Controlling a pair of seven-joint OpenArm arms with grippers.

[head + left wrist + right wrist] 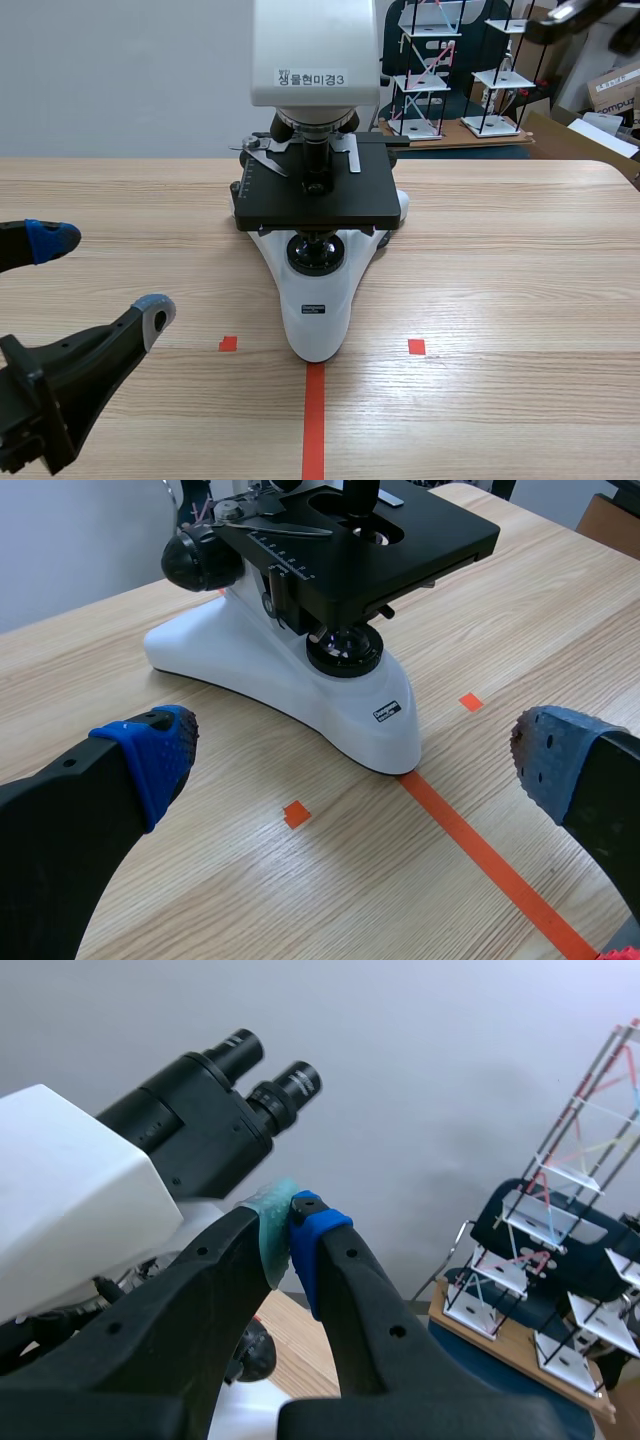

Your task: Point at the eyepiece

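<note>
A white microscope (316, 300) with a black stage (318, 190) stands mid-table; its white head (315, 50) runs out of the scene view's top, so the eyepieces are hidden there. In the right wrist view the two black eyepieces (270, 1075) show, angled up from the black binocular tube. My right gripper (292, 1210) is shut with nothing held, its tips just below the nearer eyepiece (290, 1088), close to it. The right arm (585, 15) is raised at the scene's top right. My left gripper (100, 275) is open low at the left, in front of the microscope base (290, 680).
Wire-and-plate models (440, 70) stand on a stand behind the table at the right, also seen in the right wrist view (560, 1250). Cardboard boxes (615, 85) sit at the far right. An orange-red tape line (314, 420) runs from the microscope's foot toward the near edge.
</note>
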